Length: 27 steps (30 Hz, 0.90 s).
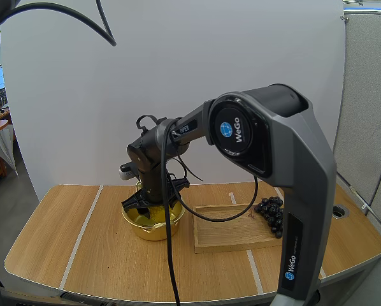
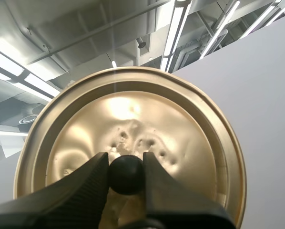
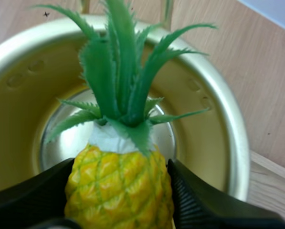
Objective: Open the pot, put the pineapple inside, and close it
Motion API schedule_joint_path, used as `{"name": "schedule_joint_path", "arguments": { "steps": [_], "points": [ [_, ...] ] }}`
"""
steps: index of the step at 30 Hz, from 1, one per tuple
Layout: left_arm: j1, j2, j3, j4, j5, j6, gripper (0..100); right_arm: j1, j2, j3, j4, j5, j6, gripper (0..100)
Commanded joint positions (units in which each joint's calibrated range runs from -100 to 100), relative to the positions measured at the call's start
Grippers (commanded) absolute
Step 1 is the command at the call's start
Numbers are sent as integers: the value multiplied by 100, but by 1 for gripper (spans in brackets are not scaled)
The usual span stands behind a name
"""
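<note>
**High view:** The right arm (image 1: 267,140), lettered "WeGo" and "PiPER", reaches down over the gold pot (image 1: 153,224). The right gripper (image 1: 153,199) hides much of the pot's mouth. A wooden tray (image 1: 232,234) lies just right of the pot, with grapes (image 1: 271,213) at the edge farthest from it. Bare table (image 1: 69,248) opens left of the pot.

**Left wrist view:** The left gripper (image 2: 127,164) pinches the black knob (image 2: 127,176) of the gold lid (image 2: 133,114). The fingers cut off the lid's near edge.

**Right wrist view:** The right gripper pinches the pineapple (image 3: 118,191) by its body over the open pot. The leaves mask part of the pot's floor.
</note>
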Motion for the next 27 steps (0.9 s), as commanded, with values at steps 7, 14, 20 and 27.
{"name": "schedule_joint_path", "arguments": {
  "steps": [7, 14, 20, 27],
  "points": [
    [-16, -50, -57, 18, -181, -56, 0, -18, 362, -29, 218, -85, -284, 33],
    [-16, -50, -57, 18, -181, -56, 0, -18, 362, -29, 218, 23, -284, 100],
    [-16, -50, -57, 18, -181, -56, 0, -18, 156, -29, 226, 190, -284, 100],
    [-16, -50, -57, 18, -181, -56, 0, -6, -659, -29, 226, 532, -284, 100]
  ]
}}
